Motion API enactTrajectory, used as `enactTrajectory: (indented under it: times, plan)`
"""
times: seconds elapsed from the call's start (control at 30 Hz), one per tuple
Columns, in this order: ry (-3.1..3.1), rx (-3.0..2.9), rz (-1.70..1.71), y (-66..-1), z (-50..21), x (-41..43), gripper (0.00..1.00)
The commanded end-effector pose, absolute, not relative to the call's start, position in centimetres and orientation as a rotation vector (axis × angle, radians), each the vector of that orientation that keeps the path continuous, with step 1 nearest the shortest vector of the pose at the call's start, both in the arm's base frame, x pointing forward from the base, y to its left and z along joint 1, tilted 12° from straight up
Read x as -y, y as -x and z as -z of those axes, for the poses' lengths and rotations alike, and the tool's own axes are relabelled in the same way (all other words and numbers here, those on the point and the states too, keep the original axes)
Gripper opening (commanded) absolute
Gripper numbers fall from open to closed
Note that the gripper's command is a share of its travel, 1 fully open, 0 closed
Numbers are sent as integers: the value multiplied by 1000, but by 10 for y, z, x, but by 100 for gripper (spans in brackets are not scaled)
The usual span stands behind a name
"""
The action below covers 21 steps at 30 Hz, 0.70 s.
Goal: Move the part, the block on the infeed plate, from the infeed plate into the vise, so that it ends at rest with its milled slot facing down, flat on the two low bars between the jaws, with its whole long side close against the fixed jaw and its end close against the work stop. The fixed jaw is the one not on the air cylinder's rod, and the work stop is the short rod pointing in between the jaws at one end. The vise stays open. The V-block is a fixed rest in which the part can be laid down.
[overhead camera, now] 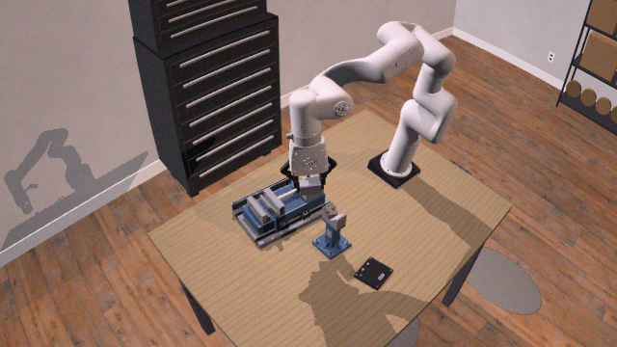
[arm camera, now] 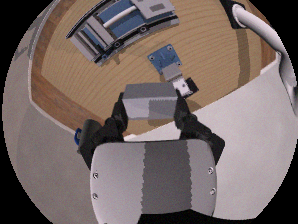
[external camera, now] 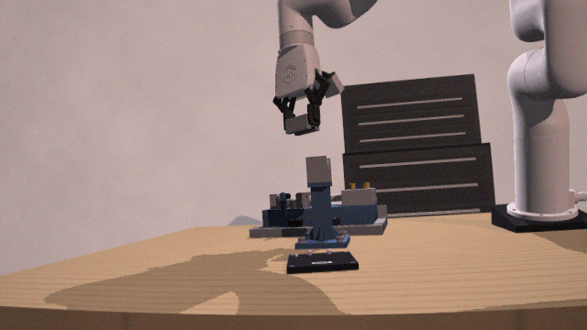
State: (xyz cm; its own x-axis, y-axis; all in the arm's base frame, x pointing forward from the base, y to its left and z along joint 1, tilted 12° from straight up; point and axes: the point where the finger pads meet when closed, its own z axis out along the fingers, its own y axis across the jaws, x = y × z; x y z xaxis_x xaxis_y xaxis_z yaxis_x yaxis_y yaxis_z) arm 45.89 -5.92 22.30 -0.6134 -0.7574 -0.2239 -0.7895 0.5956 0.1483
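We see the fingers [external camera: 302, 120] closed on the part [external camera: 300, 124], a grey block, and stopped partway open by its width. The part sits at the very tips of the fingers, clamped at its two ends, with these ends against the inner sides of the fingers in the wrist view, where the part [arm camera: 154, 102] lies crosswise between the two dark fingers. In the exterior view the block hangs slightly tilted rather than level.

The part is held in the air, high above the desk [overhead camera: 395, 231] and touching nothing else. From the top view the fingers [overhead camera: 308, 185] hang over the near end of the vise [overhead camera: 270, 212], close to the side of the V-block [overhead camera: 334, 226]. In the exterior view the part is well above the top of the V-block [external camera: 318, 171] and a little to its left.

The infeed plate [overhead camera: 373, 273] lies bare on the desk, well apart from the part, beyond the V-block from the vise. We cannot tell which way the milled slot faces.
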Motion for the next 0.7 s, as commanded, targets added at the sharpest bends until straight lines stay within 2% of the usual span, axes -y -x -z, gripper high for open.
enactTrajectory:
  times: [0.0, 0.67]
  plan:
    - [1180, -2747, -369, -466, -222, 72, 0]
    - [322, -3044, -396, -491, -202, 162, 0]
